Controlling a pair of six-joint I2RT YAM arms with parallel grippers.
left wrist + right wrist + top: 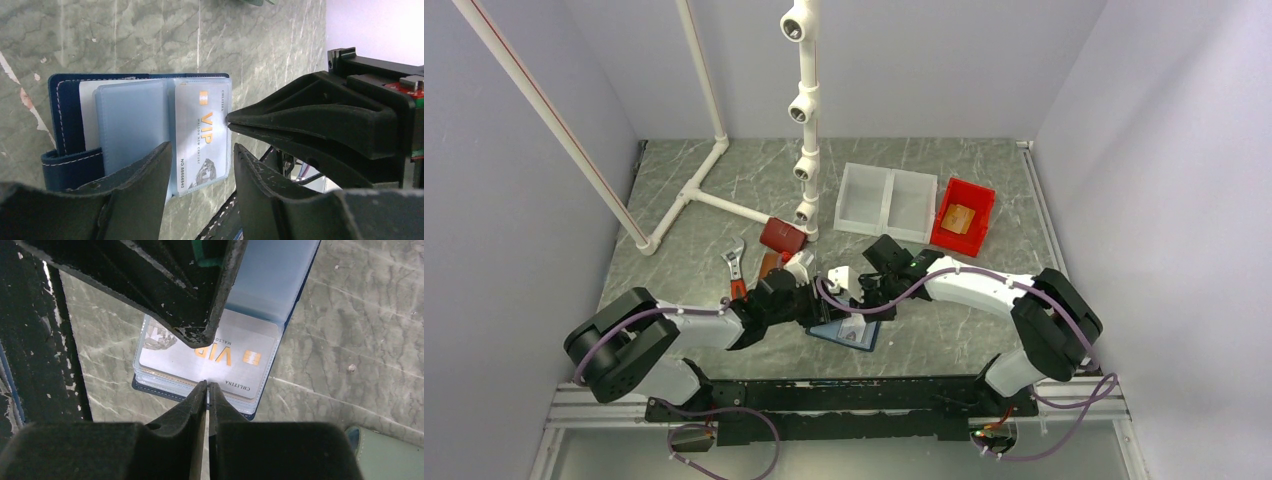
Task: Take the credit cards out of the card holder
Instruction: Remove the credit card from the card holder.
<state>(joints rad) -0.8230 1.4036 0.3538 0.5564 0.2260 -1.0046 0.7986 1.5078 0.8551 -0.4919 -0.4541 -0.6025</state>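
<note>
The card holder (844, 333) lies open on the marble table, navy outside (65, 125) and light blue inside (270, 270). A pale credit card (202, 135) printed "VIP" sits in its clear sleeve (235, 357), with more card edges stacked under it. My right gripper (206, 384) is shut on the long edge of this card, its tips (229, 120) meeting right at that edge. My left gripper (202, 147) is open. One of its fingers (150, 175) rests over the blue sleeve and the other stands beside the holder's end.
Behind the arms are a red bin (964, 215) holding an orange-tan item, two clear trays (886, 200), a dark red wallet (782, 235), a red-handled wrench (736, 268) and a white pipe frame (804, 110). A grey-green wallet (385, 455) lies near the holder.
</note>
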